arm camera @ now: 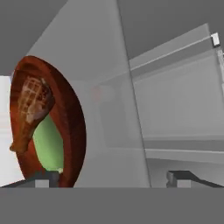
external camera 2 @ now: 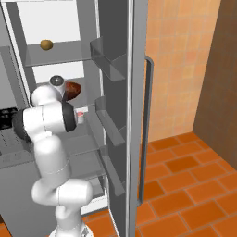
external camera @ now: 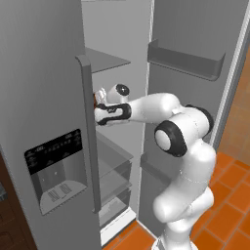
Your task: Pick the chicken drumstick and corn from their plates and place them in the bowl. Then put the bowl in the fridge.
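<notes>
The pincer (arm camera: 111,179) stands released, its two fingertips (arm camera: 43,178) spread wide with nothing between them — the bowl's (arm camera: 72,131) rim sits just by one tip, inside the fridge (external camera: 117,58) on a shelf. With the chicken drumstick (arm camera: 33,109) and corn (arm camera: 48,144) lying in the bowl, the sound move is probably a straight pull-back out of the fridge — no sideways swing, so the near tip does not catch the rim.

A small round yellowish-brown potato-like lump (external camera 2: 46,44) sits above the gripper (arm camera: 111,179), a tiny white pot with a red top (external camera 2: 80,115) just below it, and glossy orange floor tiles (external camera 2: 185,171) far beneath.
</notes>
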